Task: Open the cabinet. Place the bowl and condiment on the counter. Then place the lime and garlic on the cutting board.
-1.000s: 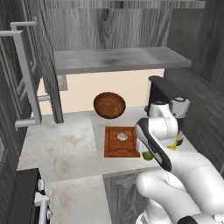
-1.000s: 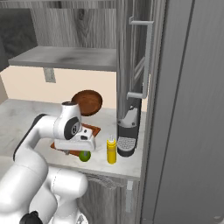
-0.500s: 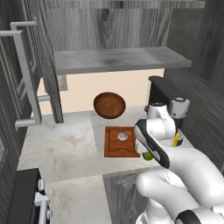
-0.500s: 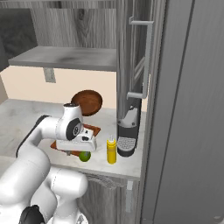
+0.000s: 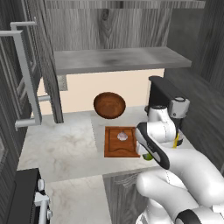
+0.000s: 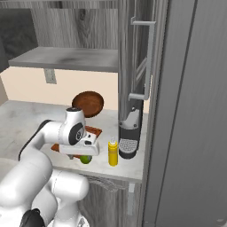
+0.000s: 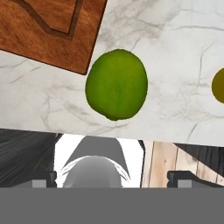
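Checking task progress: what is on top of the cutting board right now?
The garlic lies on the cutting board. The lime rests beside it on the counter. The arm covers the board's right edge.

The white arm rises from the base, bends at a dark-jointed elbow and folds forward and down, so the wrist sits low and the hand points roughly straight downward. The gripper (image 6: 84,155) hangs beneath the flat hand block, mostly hidden by the forearm in the left base view. Its jaws stand wide apart, the two dark fingertips (image 7: 43,178) set far to either side, apparently holding nothing.
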